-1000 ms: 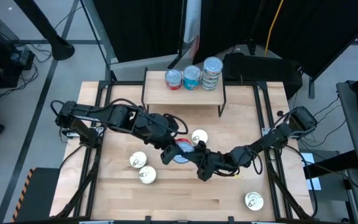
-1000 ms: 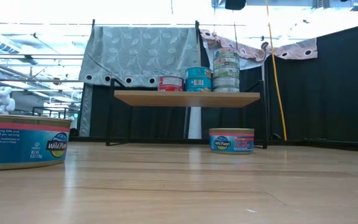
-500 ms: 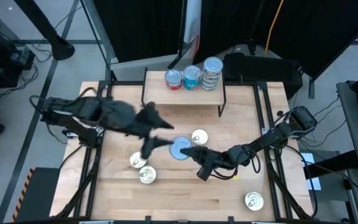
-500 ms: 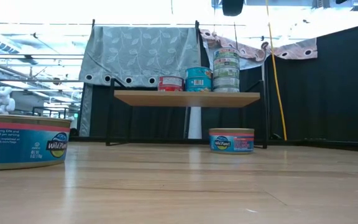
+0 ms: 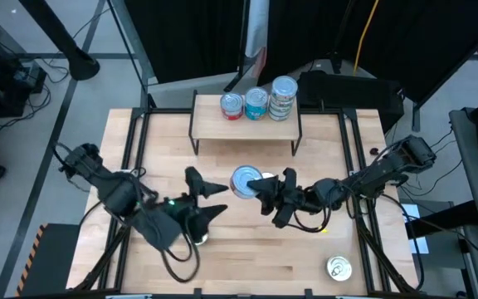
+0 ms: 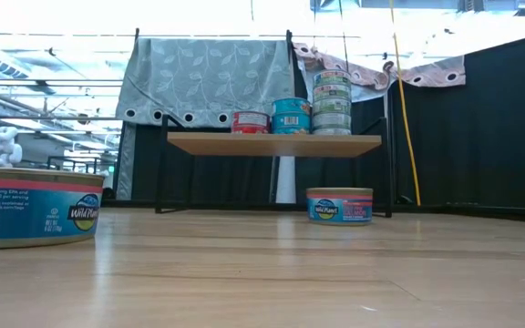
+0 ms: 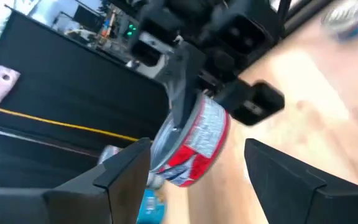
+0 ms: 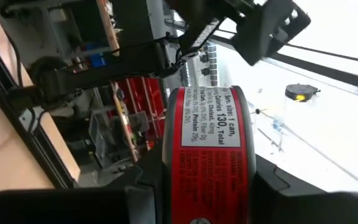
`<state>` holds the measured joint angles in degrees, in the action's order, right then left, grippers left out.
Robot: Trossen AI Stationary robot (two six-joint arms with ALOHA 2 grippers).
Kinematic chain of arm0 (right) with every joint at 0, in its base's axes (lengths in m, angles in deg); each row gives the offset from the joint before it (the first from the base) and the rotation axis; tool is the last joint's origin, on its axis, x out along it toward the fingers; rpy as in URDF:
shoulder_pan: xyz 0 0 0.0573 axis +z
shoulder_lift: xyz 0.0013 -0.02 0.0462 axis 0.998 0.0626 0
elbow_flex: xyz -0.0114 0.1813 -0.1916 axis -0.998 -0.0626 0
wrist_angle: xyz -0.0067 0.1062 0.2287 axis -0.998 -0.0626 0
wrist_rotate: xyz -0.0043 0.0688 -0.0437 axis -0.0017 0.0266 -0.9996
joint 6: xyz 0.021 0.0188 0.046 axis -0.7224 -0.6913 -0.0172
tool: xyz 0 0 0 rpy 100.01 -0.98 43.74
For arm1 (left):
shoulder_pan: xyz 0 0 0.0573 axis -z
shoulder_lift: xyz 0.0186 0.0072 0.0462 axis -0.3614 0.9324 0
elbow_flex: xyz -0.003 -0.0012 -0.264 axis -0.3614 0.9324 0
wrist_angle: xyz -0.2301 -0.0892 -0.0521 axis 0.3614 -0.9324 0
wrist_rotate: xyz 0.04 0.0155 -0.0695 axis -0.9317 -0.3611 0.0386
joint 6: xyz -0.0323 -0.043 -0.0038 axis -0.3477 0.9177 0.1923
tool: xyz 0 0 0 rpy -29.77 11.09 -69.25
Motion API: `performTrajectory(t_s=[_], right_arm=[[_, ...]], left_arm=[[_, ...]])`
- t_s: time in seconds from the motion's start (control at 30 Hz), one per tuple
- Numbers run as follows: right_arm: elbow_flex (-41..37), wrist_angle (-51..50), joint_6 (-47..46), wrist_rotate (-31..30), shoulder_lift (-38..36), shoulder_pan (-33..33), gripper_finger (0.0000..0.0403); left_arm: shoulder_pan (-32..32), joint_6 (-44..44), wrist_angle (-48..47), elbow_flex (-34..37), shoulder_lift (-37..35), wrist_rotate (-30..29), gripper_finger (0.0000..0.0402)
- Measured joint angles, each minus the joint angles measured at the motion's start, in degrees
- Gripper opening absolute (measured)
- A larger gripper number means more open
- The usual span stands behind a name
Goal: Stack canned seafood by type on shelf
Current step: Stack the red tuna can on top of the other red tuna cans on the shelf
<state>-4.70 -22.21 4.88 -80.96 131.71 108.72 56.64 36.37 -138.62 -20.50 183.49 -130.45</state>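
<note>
While right gripper (image 5: 265, 193) grips it, red-sided tin (image 5: 244, 181) shows blue lid.

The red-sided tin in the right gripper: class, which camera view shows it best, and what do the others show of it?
The right wrist view: the red-sided tin takes up the lower middle of the picture, label readable, clamped in the right gripper. The left wrist view shows it smaller and tilted. The high view shows only its pale lid, and the low view does not show it.

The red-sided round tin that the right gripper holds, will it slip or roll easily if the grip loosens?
The red-sided round metal tin looks rigid, so it probably will not deform in the right gripper. Its smooth printed wall may be slippery. It is held tilted, so if dropped it might land on edge and roll.
</note>
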Motion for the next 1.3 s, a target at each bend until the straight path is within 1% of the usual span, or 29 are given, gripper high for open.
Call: performTrajectory(t_s=[0.07, 0.2, 0.4, 0.47, 0.53, 0.63, 0.8, 0.97, 1.13, 1.3], right_arm=[[0.0, -2.2, -2.2, 1.43, -1.17, -0.9, 0.012], [0.0, -6.58, -7.49, 6.13, -3.38, -2.88, 0.0121], [0.0, -13.78, -16.0, 10.93, -6.36, -5.04, 0.0121], [0.0, -15.17, -18.08, 12.07, -6.82, -5.59, 0.0121], [0.0, -15.64, -19.46, 12.14, -7.05, -5.9, 0.0121], [0.0, -15.54, -20.42, 12.25, -7.1, -6.54, 0.0121], [0.0, -16.4, -22.36, 14.55, -7.1, -7.18, 0.0121], [-0.02, -16.92, -24.77, 15.24, -7.08, -8.01, 0.0121], [-0.04, -18.58, -25.43, 15.07, -7.08, -8.37, 0.0121], [-0.04, -19.24, -25.57, 15.16, -6.97, -8.37, 0.0121]], left_arm=[[-0.21, -2.64, -0.01, 0.0, 1.29, -1.03, 0.0261], [-1.9, -6.83, -1.6, 0.01, 2.82, -1.55, 0.0261], [-5.59, -7.38, -4.87, 0.02, 3.01, -3.63, 0.0261], [-6.79, -7.38, -5.95, 0.02, 3.01, -3.5, 0.0261], [-7.67, -7.37, -7.21, 0.02, 3.02, -1.81, 0.0261], [-8.36, -7.33, -7.53, 0.02, 3.01, 2.29, 0.0261], [-9.2, -7.17, -7.41, 0.02, 3.03, 4.68, 0.0261], [-10.57, -4.13, -7.49, 0.02, 3.05, 11.51, 0.026], [-10.92, -1.88, -9.25, 0.02, 3.85, 10.81, 0.025], [-10.33, 2.84, -11.3, 0.02, 4.1, 10.69, 0.0236]])
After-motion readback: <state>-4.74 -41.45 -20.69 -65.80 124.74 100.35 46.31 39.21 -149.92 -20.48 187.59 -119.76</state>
